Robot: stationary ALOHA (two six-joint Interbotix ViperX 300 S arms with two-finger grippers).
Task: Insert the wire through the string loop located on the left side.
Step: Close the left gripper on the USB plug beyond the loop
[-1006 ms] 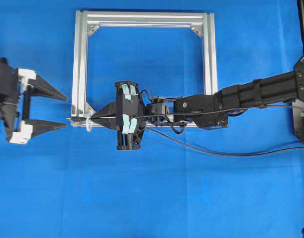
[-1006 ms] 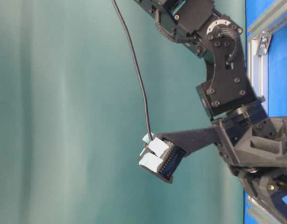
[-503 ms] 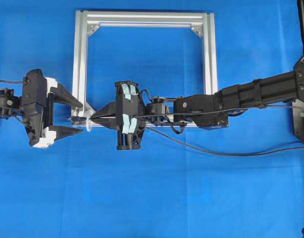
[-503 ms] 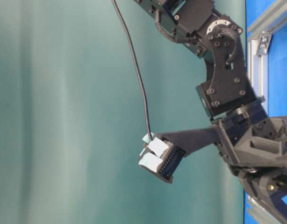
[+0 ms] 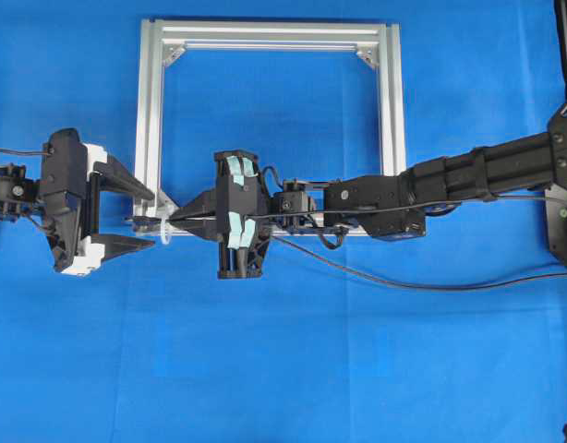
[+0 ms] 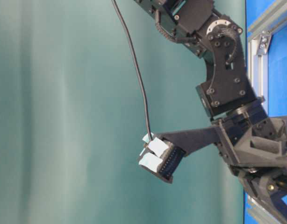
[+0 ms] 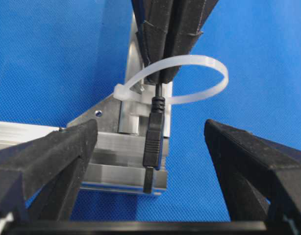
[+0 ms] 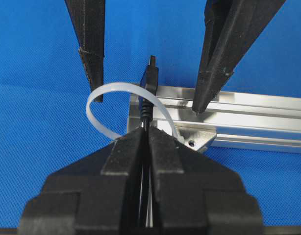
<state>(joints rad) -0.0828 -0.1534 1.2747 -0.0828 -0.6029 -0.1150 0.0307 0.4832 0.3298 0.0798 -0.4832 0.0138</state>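
Observation:
The wire (image 5: 376,275) is a thin black cable held near its end by my right gripper (image 5: 177,220), which is shut on it. Its plug (image 7: 153,142) sticks out past the right fingertips and passes through the plastic loop (image 7: 199,63), a white tie at the silver frame's (image 5: 150,111) lower left corner. In the right wrist view the plug (image 8: 149,78) runs under the loop's arch (image 8: 99,100). My left gripper (image 5: 147,220) stands open, one finger on each side of the plug and not touching it.
The square aluminium frame (image 7: 116,147) lies flat on the blue cloth. The wire (image 6: 139,79) trails back along the right arm and across the cloth to the right. The right arm reaches across the frame's lower bar.
My left gripper has moved right from the left edge to the frame's corner and now straddles the plug. Nothing has moved in the last half second. The right gripper has kept still.

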